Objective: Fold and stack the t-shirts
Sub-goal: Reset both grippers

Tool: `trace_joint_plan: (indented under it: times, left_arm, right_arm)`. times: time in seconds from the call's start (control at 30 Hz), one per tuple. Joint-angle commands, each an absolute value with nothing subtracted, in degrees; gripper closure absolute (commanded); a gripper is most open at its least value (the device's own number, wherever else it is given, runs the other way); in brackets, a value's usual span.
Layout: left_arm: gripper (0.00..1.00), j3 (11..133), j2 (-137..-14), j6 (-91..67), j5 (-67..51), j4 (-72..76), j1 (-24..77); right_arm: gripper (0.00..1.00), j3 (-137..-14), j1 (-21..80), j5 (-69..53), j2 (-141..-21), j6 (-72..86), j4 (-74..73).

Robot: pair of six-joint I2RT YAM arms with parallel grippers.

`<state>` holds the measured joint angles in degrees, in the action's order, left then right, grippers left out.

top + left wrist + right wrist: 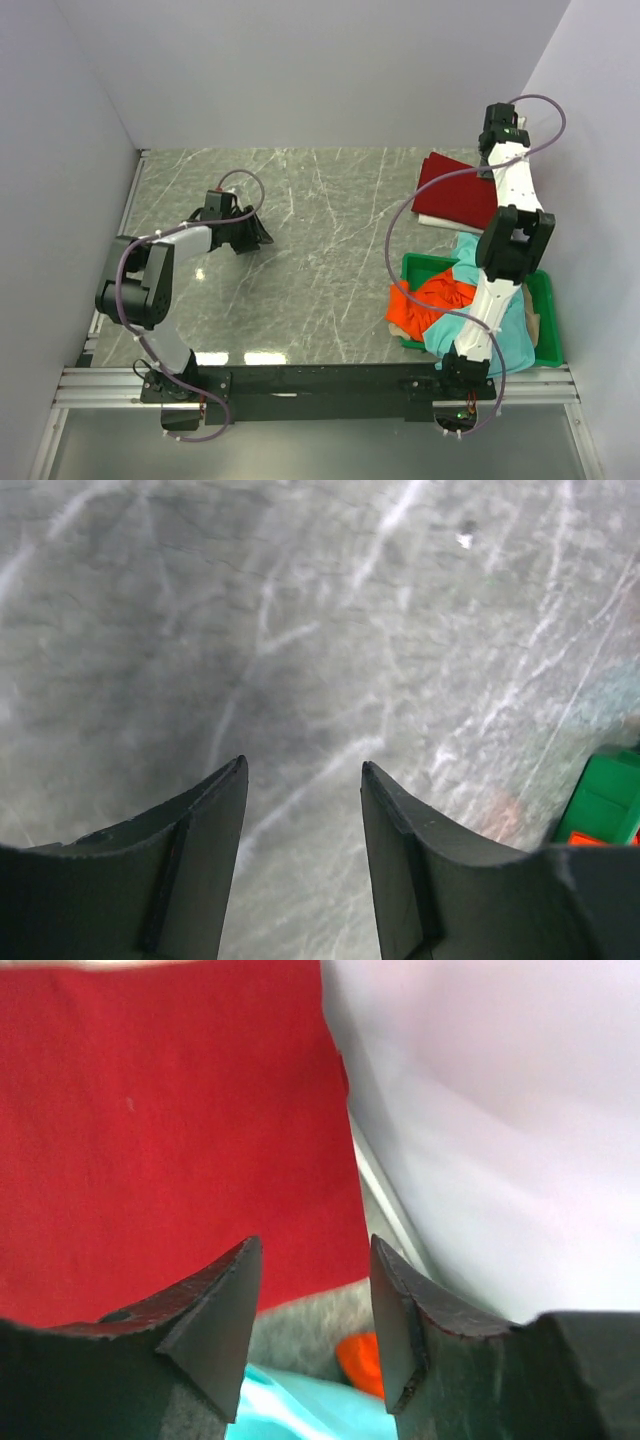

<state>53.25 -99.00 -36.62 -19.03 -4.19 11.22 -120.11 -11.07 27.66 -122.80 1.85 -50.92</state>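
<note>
Left gripper [303,770]: released, the jaws stand apart with nothing between them; it hangs over a bare part of the marble table [320,210], well apart from all the shirts.
Orange t-shirt [425,305]: crumpled, lying half over the left rim of the green tray [546,300]; not folded.
White t-shirt [430,222]: flat at the far right of the table; only its edge shows under the red one, so I cannot tell how neat it is.
Dark red t-shirt [458,190]: folded flat and lying on the white one; it looks finished.
Teal t-shirt [500,335]: a loose heap in the tray, touching the orange one; not folded.
Right gripper [310,1245]: released and empty, high above the near edge of the dark red t-shirt, close to the wall.
Progress: I judge about half is done, with two shirts stacked and at least three left.
Writing: no brand, label or text can be read.
</note>
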Motion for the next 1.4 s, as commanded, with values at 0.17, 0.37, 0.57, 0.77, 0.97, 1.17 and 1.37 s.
trace_joint_plan:
  times: [0.17,0.37,0.57,0.77,0.97,1.17,1.37]
  left_arm:
    - [0.44,53.4,-88.3,-35.9,-13.6,-6.2,12.7]
    - [0.44,51.0,-80.7,-37.5,-9.5,-6.1,13.1]
    - [0.43,46.6,-71.3,-38.7,-5.9,-5.4,13.6]
    - [0.41,43.0,-62.5,-38.7,-1.1,-6.2,13.8]
    - [0.4,41.0,-57.6,-38.8,1.4,-8.1,13.8]
    - [0.4,39.5,-55.1,-39.4,1.1,-7.6,13.9]
    - [0.4,38.8,-53.1,-37.9,1.3,-8.1,13.9]
  right_arm:
    - [0.5,-101.0,-7.9,17.1,-99.2,7.3,-40.2]
    - [0.53,-84.0,-0.3,6.2,-84.7,12.1,-32.3]
    - [0.54,-67.0,13.3,3.8,-76.2,20.1,-24.5]
    - [0.55,-56.6,25.4,5.6,-74.2,28.3,-20.0]
    - [0.57,-52.3,29.3,10.5,-73.7,33.1,-21.7]
    - [0.57,-50.3,29.4,16.4,-70.6,35.7,-25.2]
    - [0.57,-48.5,29.3,19.9,-67.3,39.1,-29.3]
